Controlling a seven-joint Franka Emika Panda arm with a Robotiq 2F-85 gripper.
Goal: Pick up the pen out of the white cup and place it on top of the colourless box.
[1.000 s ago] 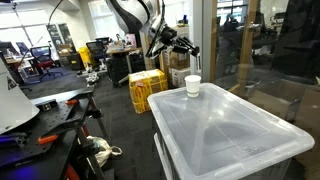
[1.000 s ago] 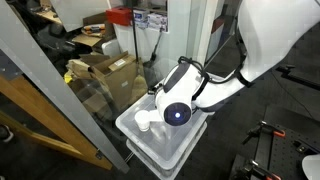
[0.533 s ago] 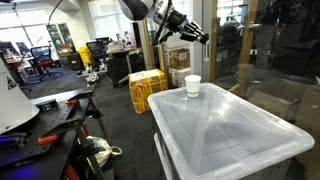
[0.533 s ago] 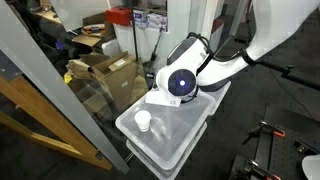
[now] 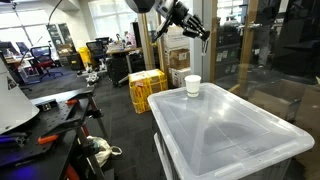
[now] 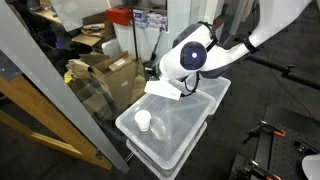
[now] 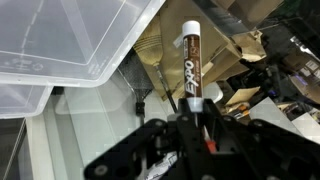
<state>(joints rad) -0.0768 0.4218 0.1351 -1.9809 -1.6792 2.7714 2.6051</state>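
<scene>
The white cup [image 5: 192, 86] stands just inside one edge of the colourless box lid [image 5: 225, 125]; it also shows in an exterior view [image 6: 144, 121]. My gripper [image 5: 190, 20] is high above the cup and shut on the pen. In the wrist view the pen [image 7: 190, 62], a white Expo marker with a dark label, sticks out from between the closed fingers [image 7: 193, 112]. In an exterior view my gripper [image 6: 163, 89] hangs over the box lid [image 6: 185, 125], away from the cup.
A glass partition [image 6: 60, 90] with a wooden frame stands beside the box. Yellow crates [image 5: 146, 88] and cardboard boxes [image 6: 105, 70] sit on the floor behind. A workbench with tools [image 5: 45, 120] is off to one side.
My gripper has risen well above the cup with the pen in it and moved away over the lid. The cup has stayed in place.
</scene>
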